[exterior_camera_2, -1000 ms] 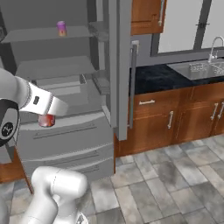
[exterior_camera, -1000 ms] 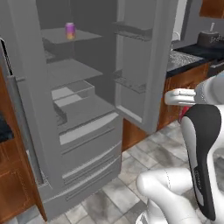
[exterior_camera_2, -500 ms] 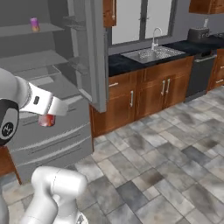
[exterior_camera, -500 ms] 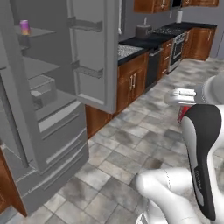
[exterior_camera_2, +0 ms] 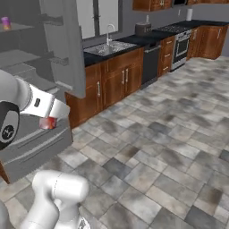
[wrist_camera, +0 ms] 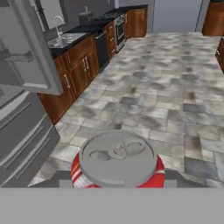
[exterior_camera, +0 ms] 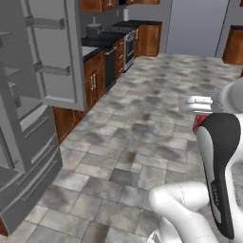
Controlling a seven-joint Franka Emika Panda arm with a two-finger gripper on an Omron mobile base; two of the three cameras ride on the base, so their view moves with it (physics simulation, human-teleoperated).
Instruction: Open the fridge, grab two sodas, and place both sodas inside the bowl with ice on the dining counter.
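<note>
My gripper (wrist_camera: 118, 176) is shut on a red soda (wrist_camera: 118, 162) with a silver top, which sits upright between the fingers. From the base views the same red soda (exterior_camera: 199, 124) (exterior_camera_2: 46, 123) hangs under the hand, with the gripper (exterior_camera_2: 50, 117) in front of the fridge's lower drawers. The grey fridge (exterior_camera: 28, 156) (exterior_camera_2: 40, 143) stands at the left with its doors open. A purple soda (exterior_camera_2: 5, 22) rests on an upper fridge shelf. The bowl and the dining counter are out of view.
The open fridge door (exterior_camera: 52, 52) juts out over the floor. Brown wood cabinets under a dark counter carry a sink (exterior_camera_2: 109, 44), a pot (exterior_camera_2: 144, 29) and a stove (exterior_camera_2: 179, 38). A wide grey tiled floor (exterior_camera: 142, 118) stretches to the right.
The base has turned away from the fridge, so the whole scene has slid left and more tiled floor shows. The red soda stays in the gripper.
</note>
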